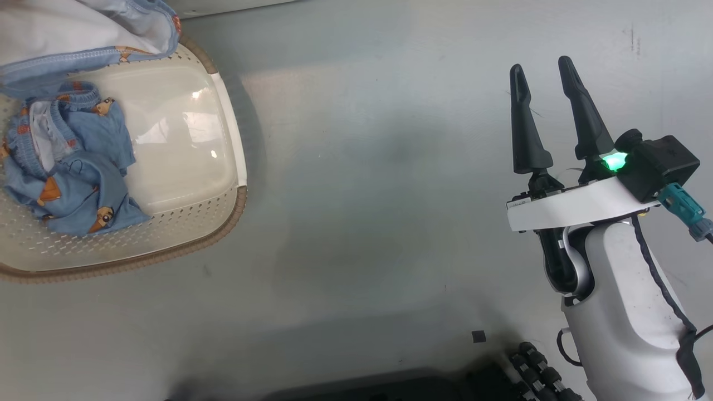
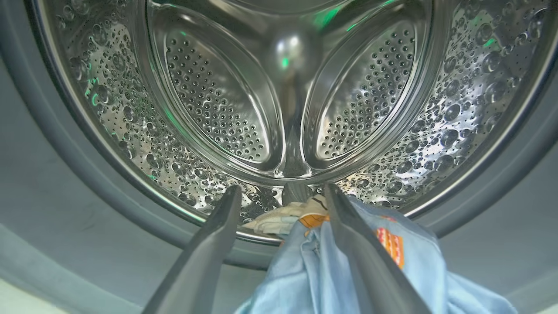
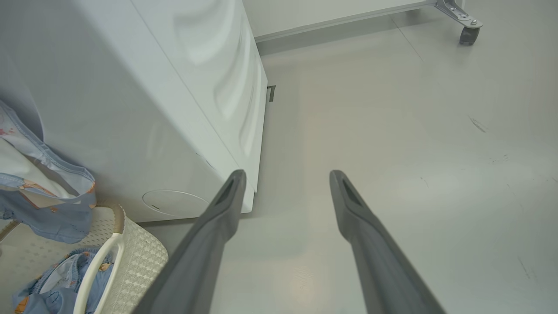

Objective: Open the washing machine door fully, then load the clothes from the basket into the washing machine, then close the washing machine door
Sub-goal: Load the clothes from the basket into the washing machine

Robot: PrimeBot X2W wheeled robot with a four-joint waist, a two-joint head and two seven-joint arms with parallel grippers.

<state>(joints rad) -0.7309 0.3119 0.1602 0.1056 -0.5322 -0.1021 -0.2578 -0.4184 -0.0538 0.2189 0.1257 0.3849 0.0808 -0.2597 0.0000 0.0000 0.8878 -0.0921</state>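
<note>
Right at the mouth of the washing machine (image 2: 218,87), the left claw (image 2: 282,189) is spread, a light blue garment (image 2: 314,270) draped against one finger; the right claw (image 1: 541,65) hangs spread above the floor (image 1: 362,167).

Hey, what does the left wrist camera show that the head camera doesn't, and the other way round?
Left wrist view adds: the steel drum, the grey gasket, and the open left gripper with a blue garment lying across the gasket at its fingers.
Head view adds: the basket holding blue clothes, the floor, and the open right gripper above it.
Shared: light blue printed clothes.
</note>
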